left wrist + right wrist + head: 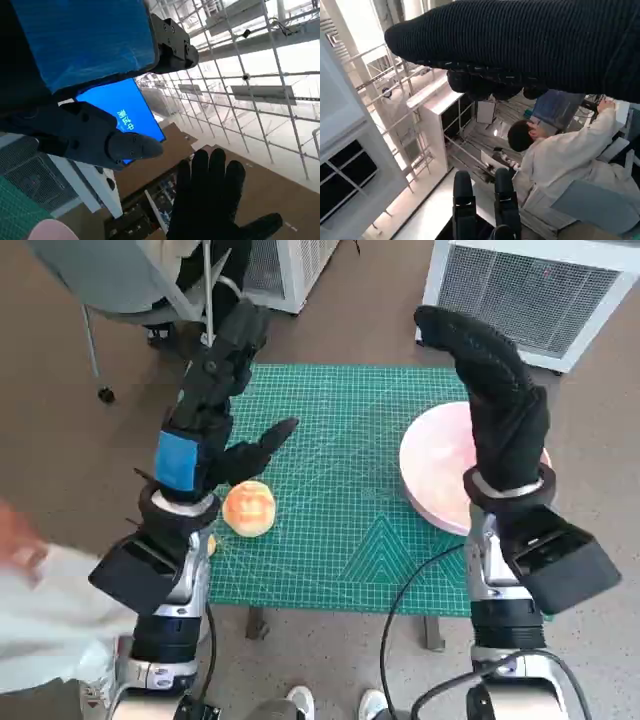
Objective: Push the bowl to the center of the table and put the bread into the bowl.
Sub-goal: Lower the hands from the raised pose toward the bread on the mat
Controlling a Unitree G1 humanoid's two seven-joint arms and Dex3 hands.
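Head view: the left hand [222, 400] is raised at upper left, fingers spread, holding nothing; the bread [249, 508] lies below it on the green mat [350, 480]. The right hand [495, 390], fingers apart and empty, hangs over the pink bowl [432, 462] at the mat's right edge.
Left wrist view: the blue-taped hand fills the upper left, the gloved hand [212, 200] the bottom.
Right wrist view: a person [560, 160] sits at lower right.

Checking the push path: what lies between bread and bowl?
Only bare green mat lies between bread and bowl, per the head view.
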